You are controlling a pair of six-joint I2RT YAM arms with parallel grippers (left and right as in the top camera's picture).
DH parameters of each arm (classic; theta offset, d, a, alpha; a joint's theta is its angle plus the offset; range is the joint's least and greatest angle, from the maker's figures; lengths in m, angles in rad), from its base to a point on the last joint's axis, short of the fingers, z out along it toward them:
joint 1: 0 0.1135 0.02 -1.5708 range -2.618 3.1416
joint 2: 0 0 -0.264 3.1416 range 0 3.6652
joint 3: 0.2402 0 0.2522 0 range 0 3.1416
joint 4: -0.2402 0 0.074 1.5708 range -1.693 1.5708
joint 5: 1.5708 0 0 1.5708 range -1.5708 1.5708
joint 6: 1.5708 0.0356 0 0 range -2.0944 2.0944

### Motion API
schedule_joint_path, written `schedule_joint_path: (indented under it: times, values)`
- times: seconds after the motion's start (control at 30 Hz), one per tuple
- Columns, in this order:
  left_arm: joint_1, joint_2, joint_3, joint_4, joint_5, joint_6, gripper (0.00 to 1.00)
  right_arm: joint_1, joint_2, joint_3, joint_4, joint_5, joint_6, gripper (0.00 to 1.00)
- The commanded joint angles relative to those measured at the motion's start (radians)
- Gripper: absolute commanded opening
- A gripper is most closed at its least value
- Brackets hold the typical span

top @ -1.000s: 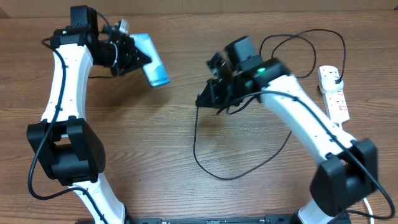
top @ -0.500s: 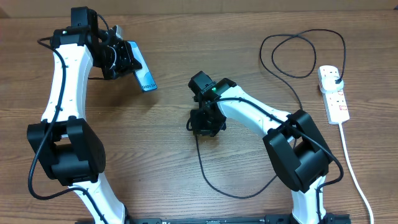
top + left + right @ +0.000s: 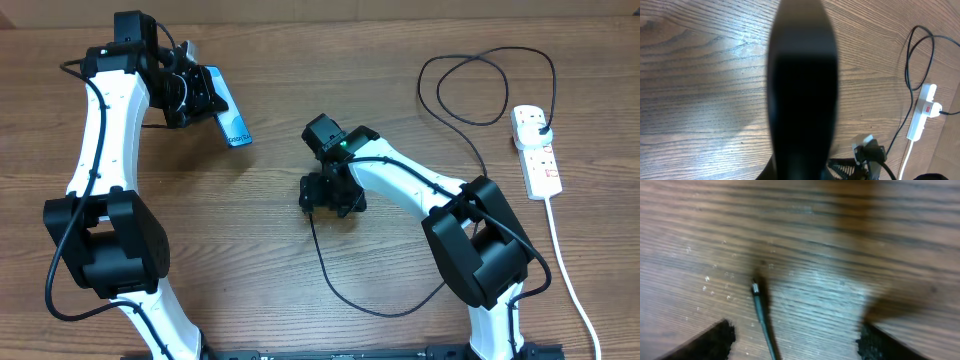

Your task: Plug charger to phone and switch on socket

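My left gripper (image 3: 198, 96) is shut on the phone (image 3: 230, 120), holding it tilted above the table's back left. From the left wrist view the phone's dark back (image 3: 802, 90) fills the middle and hides the fingers. The charger cable (image 3: 314, 240) loops over the table to its white plug (image 3: 541, 124), which sits in the socket (image 3: 538, 160). My right gripper (image 3: 330, 196) is low over the table centre and open. Between its fingers (image 3: 710, 341) the charger's connector tip (image 3: 755, 287) lies free on the wood, nearer the left finger.
The socket's thick white cord (image 3: 570, 280) runs down the right side of the table. The socket (image 3: 922, 111) and my right arm (image 3: 867, 150) show at the right of the left wrist view. Bare wood lies between the two grippers.
My right gripper has moved down to the table centre and opened, letting go of the charger's end. The left gripper has turned the phone a little.
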Motion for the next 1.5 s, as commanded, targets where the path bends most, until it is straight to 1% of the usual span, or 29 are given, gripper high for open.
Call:
schedule_joint_path:
  times: [0.0, 0.03, 0.1, 0.2, 0.3, 0.4, 0.43, 0.47, 0.6, 0.7, 0.8, 0.9, 1.0, 1.13, 1.27, 1.47]
  values:
    - [-0.007, -0.006, 0.013, 0.006, 0.013, 0.008, 0.04, 0.038, 0.003, -0.002, 0.012, 0.019, -0.004, 0.68]
    - [-0.007, -0.006, 0.013, 0.006, 0.013, 0.008, 0.04, 0.051, 0.003, -0.002, 0.011, 0.065, 0.028, 0.63]
    - [-0.007, -0.006, 0.013, 0.005, 0.013, 0.008, 0.04, 0.073, 0.003, -0.002, 0.009, 0.138, 0.080, 0.58]
    - [-0.007, -0.006, 0.013, 0.000, 0.013, 0.008, 0.04, 0.101, 0.004, -0.002, 0.020, 0.180, 0.111, 0.56]
    - [-0.007, -0.006, 0.013, 0.000, 0.013, 0.008, 0.04, 0.119, 0.004, -0.002, 0.026, 0.223, 0.148, 0.51]
    - [-0.007, -0.006, 0.013, -0.001, 0.013, 0.008, 0.04, 0.139, 0.004, -0.002, 0.026, 0.267, 0.169, 0.44]
    - [-0.007, -0.006, 0.013, -0.001, 0.013, 0.008, 0.04, 0.145, 0.005, -0.002, 0.026, 0.275, 0.174, 0.40]
    - [-0.007, -0.006, 0.013, -0.001, 0.013, 0.008, 0.04, 0.152, 0.005, -0.003, 0.026, 0.289, 0.190, 0.37]
    - [-0.007, -0.006, 0.013, -0.002, 0.013, 0.008, 0.04, 0.171, 0.005, -0.003, 0.037, 0.307, 0.195, 0.37]
    - [-0.007, -0.006, 0.013, -0.002, 0.013, 0.008, 0.04, 0.175, 0.005, -0.009, 0.038, 0.306, 0.200, 0.34]
    - [-0.007, -0.006, 0.013, -0.002, 0.013, 0.008, 0.04, 0.181, 0.005, -0.046, 0.071, 0.293, 0.217, 0.31]
    - [-0.007, -0.006, 0.013, -0.002, 0.014, 0.007, 0.04, 0.183, 0.005, -0.078, 0.093, 0.287, 0.217, 0.31]
    - [-0.007, -0.006, 0.013, -0.001, 0.014, 0.007, 0.04, 0.183, 0.005, -0.086, 0.105, 0.288, 0.217, 0.27]
    - [-0.007, -0.006, 0.013, -0.001, 0.014, 0.007, 0.04, 0.182, 0.005, -0.086, 0.113, 0.301, 0.217, 0.18]
    - [-0.007, -0.006, 0.013, -0.001, 0.014, 0.007, 0.04, 0.183, 0.005, -0.086, 0.119, 0.303, 0.212, 0.15]
    - [-0.007, -0.006, 0.013, -0.002, 0.019, 0.008, 0.04, 0.183, 0.005, -0.086, 0.119, 0.294, 0.213, 0.05]
